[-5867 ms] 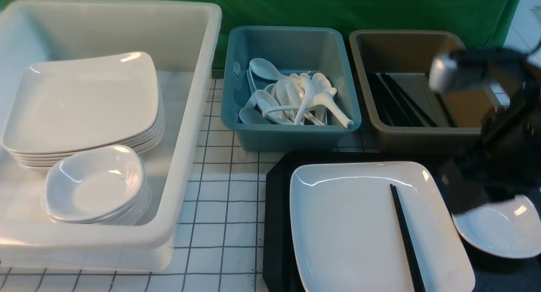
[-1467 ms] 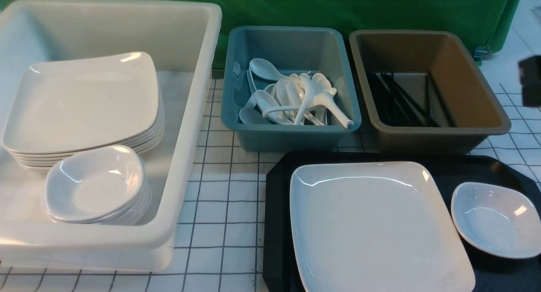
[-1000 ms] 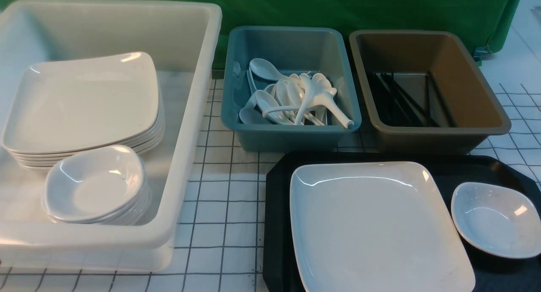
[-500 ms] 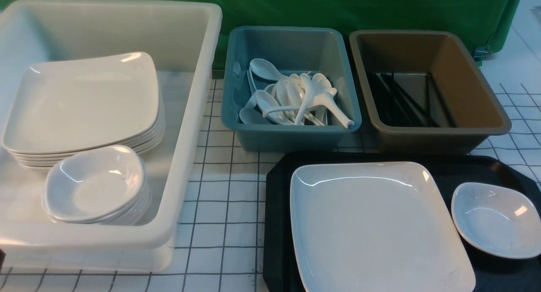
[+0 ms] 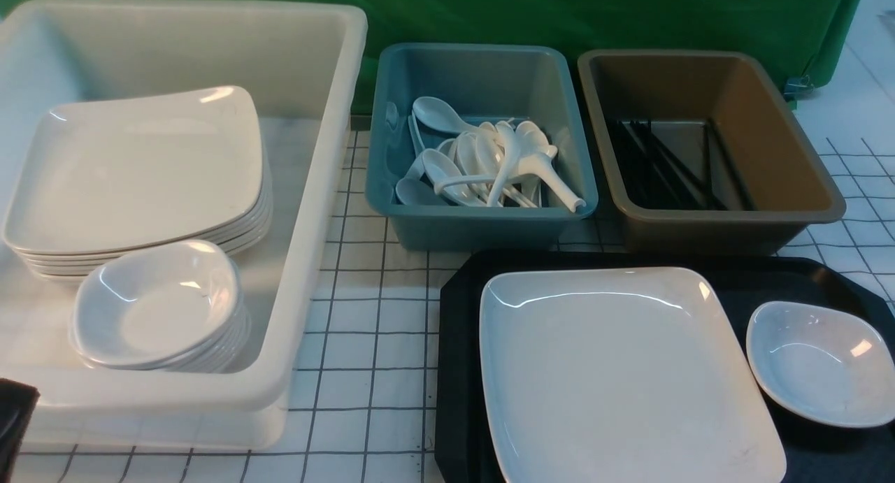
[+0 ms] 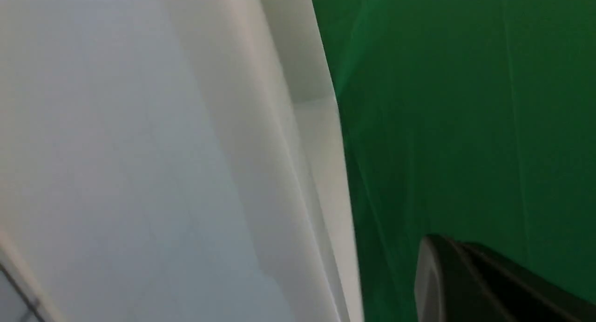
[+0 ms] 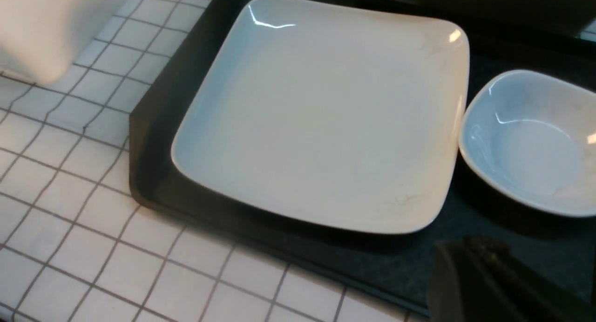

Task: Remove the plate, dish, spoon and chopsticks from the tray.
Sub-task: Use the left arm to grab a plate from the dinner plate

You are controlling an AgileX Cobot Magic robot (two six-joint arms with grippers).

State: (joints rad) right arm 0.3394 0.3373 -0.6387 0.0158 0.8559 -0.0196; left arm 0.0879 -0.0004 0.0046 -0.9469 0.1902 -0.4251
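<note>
Resting on the tray (image 7: 153, 140), the plate (image 7: 326, 112) lies near the seemingly closed right pincer (image 7: 475, 261).

I'm seeing very little of the machine from here. In the front view, a matte black corner of the left arm (image 5: 14, 423) is showing at the near left edge, squared along its top, with a faint lighter streak on it. Through its own wrist camera the left gripper (image 6: 493, 284) is showing as a black rounded block, with a pale grey sheen down one edge and fine parallel ridges. The right gripper (image 7: 498, 284) is reading black too, blurred, with similar ridged lines.
</note>
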